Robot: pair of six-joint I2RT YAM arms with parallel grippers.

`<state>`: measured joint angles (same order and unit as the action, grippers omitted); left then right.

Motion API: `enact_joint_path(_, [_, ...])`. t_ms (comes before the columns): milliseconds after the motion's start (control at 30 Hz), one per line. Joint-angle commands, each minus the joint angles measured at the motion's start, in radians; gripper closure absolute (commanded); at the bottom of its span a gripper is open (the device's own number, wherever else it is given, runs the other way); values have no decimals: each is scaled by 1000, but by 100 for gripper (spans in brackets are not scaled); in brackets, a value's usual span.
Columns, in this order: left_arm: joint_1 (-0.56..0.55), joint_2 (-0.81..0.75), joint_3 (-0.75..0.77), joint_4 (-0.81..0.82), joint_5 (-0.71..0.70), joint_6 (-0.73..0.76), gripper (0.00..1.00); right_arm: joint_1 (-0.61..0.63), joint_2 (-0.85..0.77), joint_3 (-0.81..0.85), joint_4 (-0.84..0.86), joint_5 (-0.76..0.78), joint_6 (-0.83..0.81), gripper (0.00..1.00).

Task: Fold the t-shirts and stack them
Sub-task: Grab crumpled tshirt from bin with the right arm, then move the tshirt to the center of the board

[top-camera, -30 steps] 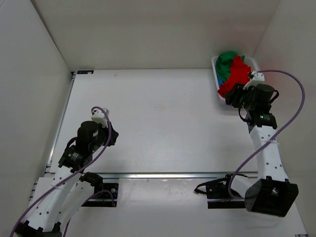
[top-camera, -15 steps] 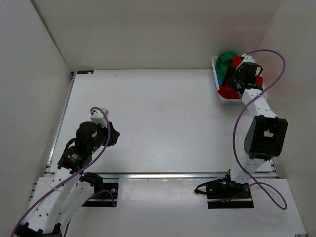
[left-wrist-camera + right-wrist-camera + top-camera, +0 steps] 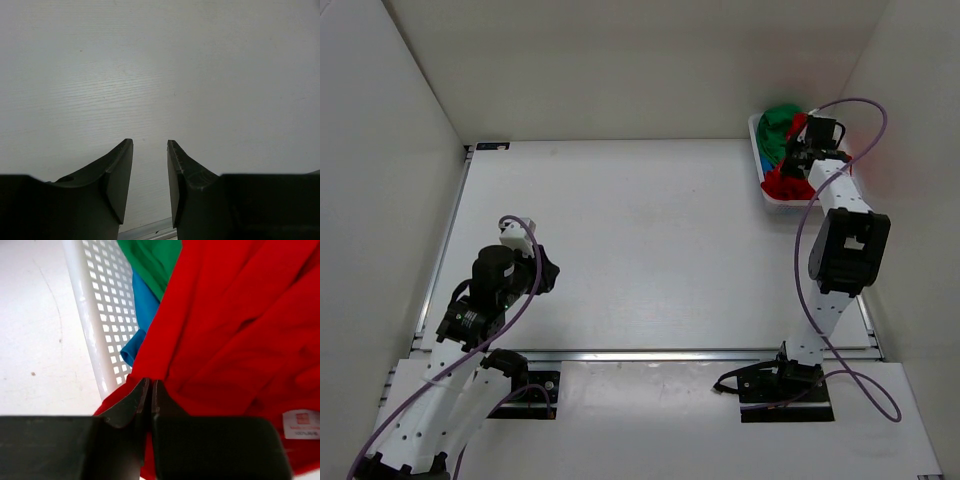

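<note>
Left wrist view: left end effector (image 3: 149, 142) partly open, holding nothing, over the tabletop (image 3: 150, 60).
Right wrist view: right end effector (image 3: 151, 381) closed, seemingly pinching a red t-shirt (image 3: 235, 315) fold.
Far right corner: red t-shirt heaped over green t-shirt (image 3: 152, 255) and blue t-shirt (image 3: 145, 305) in white basket (image 3: 100, 315).

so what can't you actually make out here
- blue t-shirt: right wrist view, mostly buried under red t-shirt and green t-shirt
- right fingers: same view, shut at the red cloth, their tips hide whether any is pinched
- label: print too small
- basket: top view, partly under right arm
</note>
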<state>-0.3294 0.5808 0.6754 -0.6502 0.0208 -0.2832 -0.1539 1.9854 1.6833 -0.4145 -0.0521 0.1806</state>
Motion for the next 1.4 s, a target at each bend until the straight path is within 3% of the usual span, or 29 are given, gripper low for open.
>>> enact_joint_path(0, [4,-12,-7,15,-7,-11,55,-13,-140,-16,48,-23,63,100])
enact_joint_path(167, [0,-18,-5,14,-13,-11,56,33,-367,-141,187,77,37,100])
enact_joint_path(300, [0,-21,-11,15,-12,-11,56,30,-483,-158,206,8,46,99])
enact_joint_path(400, [1,-21,-10,17,-19,-7,56,66,-607,-200,316,-60,22,100])
enact_joint_path(500, [6,-15,-7,21,-16,-5,55,148,-689,-92,289,-63,-47,100])
enact_joint_path(667, [-2,-22,-10,17,-19,-10,56,413,-769,56,327,-40,-151,100])
enact_joint_path(833, [21,-68,-10,14,-67,-36,60,465,-818,47,396,-149,-66,100])
enact_joint_path(1033, [30,-84,7,-15,-140,-62,63,637,-631,76,280,-158,-80,100])
enact_joint_path(1133, [44,-79,15,-19,-163,-68,64,764,-406,177,159,-145,-85,100])
enact_joint_path(1267, [64,-79,30,-32,-194,-77,64,807,-182,315,18,-107,-31,100])
enact_joint_path(1333, [66,-79,30,-39,-199,-73,64,778,-11,436,-99,-161,14,79])
enact_joint_path(1367, [72,-73,35,-43,-211,-76,62,771,34,563,-204,-147,40,64])
